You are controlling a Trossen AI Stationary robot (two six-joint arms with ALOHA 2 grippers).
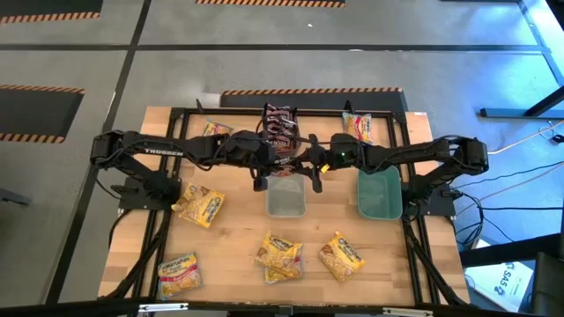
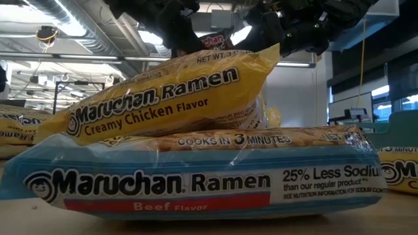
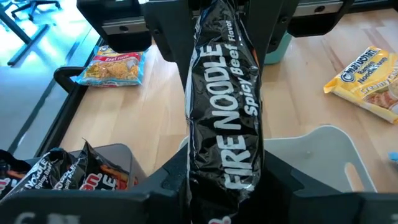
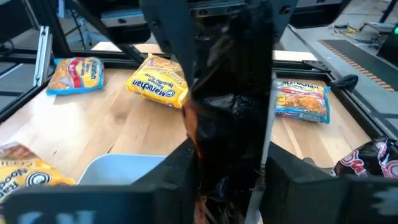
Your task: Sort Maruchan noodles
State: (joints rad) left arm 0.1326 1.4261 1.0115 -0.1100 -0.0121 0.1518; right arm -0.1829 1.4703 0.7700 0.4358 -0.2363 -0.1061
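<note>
Wooden slats make up the bench point(image 1: 238, 238), framed in black, with grey floor all round. Both arms reach in toward the middle and meet above the clear bin point(image 1: 285, 198). The left claw point(image 3: 224, 186) is clamped on a black Fire Noodle packet point(image 3: 225, 112), which stands upright between its fingers. The right claw point(image 4: 227, 180) grips the same dark packet from the opposite side, so the two claws hold it together over the clear bin's far edge. Just behind them a pile of dark packets point(image 1: 280, 123) fills the dark bin. A teal bin point(image 1: 380, 195) sits right of the clear one. Yellow packets point(image 1: 201, 205) lie scattered over the bench: one to the left of the clear bin, three along the near edge, and one in each far corner. At bench level, a Creamy Chicken packet point(image 2: 170, 98) rests tilted on a blue-edged Beef packet point(image 2: 196, 179).
</note>
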